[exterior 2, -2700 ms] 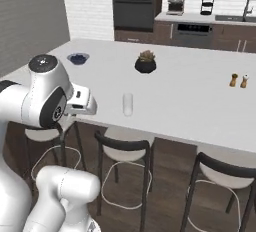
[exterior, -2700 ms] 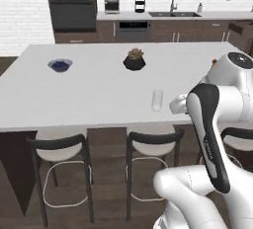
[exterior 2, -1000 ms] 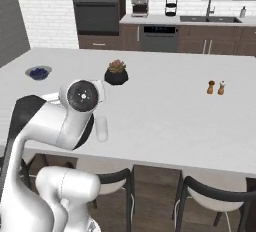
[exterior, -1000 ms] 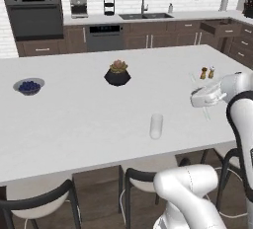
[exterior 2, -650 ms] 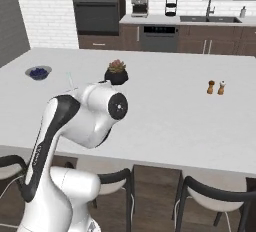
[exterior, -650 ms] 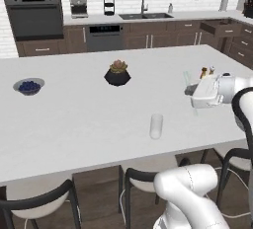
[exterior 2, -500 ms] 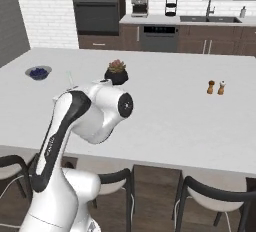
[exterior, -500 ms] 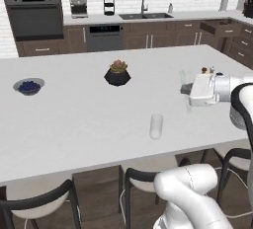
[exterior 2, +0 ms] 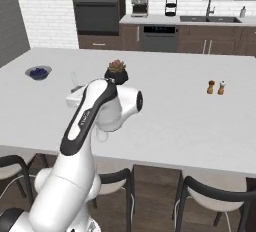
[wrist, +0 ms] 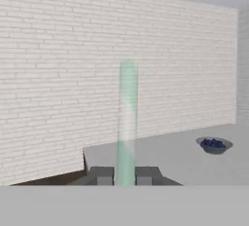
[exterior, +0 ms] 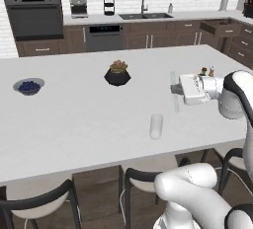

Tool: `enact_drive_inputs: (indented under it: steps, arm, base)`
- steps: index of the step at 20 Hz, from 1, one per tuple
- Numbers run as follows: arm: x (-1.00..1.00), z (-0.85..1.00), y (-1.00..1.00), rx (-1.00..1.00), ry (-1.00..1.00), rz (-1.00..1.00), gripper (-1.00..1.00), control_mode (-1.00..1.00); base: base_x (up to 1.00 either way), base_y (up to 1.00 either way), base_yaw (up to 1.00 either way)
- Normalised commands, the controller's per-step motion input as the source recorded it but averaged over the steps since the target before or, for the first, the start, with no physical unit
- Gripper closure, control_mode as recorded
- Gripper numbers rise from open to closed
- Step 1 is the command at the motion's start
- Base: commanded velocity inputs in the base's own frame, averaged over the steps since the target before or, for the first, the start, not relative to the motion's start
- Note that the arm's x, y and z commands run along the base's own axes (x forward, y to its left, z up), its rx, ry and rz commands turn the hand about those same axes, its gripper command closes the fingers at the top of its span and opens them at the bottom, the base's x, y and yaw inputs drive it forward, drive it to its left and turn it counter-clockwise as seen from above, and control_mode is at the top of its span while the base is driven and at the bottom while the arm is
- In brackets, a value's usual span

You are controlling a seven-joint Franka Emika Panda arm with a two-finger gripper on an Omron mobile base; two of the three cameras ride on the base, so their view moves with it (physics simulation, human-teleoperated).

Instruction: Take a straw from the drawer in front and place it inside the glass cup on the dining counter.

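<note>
You are holding the straw right now: the fingers are clenched around its middle, and in the hand view it is rising between them as a pale, see-through green tube. In the left base view the same straw is showing as a thin pale stick crossing the front of the hand, hanging over the worktop and well to the right of the glass cup.

Judging by its look, the straw is going to handle as something very light, thin-walled and smooth. It is probably bending or slipping easily, so a hard pinch could flatten it and a loose one could let it slide or swing. Gripping near the middle, as you are doing now, is leaving about half the straw free to lower into the cup, which suits the job.

The cup is standing upright near the front edge of the worktop, clear and narrow-mouthed. It is likely light and easy to tip, and it is fragile, so you are wanting the straw's free end coming down from above into the opening rather than nudging the rim sideways. The blue-filled bowl and the potted plant are sitting well apart from it.
</note>
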Motion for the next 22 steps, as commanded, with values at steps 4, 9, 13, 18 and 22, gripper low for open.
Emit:
enact_drive_inputs:
  steps: [4,9,13,18,22]
  arm:
    - [0.44,-0.31,0.0,0.04,0.0,0.11,1.0,-1.0]
    - [0.5,-0.24,0.0,0.08,0.03,0.03,1.0,-1.0]
    - [0.48,-0.31,0.0,0.07,0.08,0.0,1.0,-1.0]
    - [0.29,-0.39,0.0,0.05,0.07,0.0,1.0,-1.0]
    - [0.11,-0.36,0.0,0.0,0.0,0.0,1.0,-1.0]
  base:
    - [0.0,0.0,0.0]
    - [0.0,0.0,0.0]
    - [0.0,0.0,0.0]
    - [0.0,0.0,0.0]
    - [0.0,0.0,0.0]
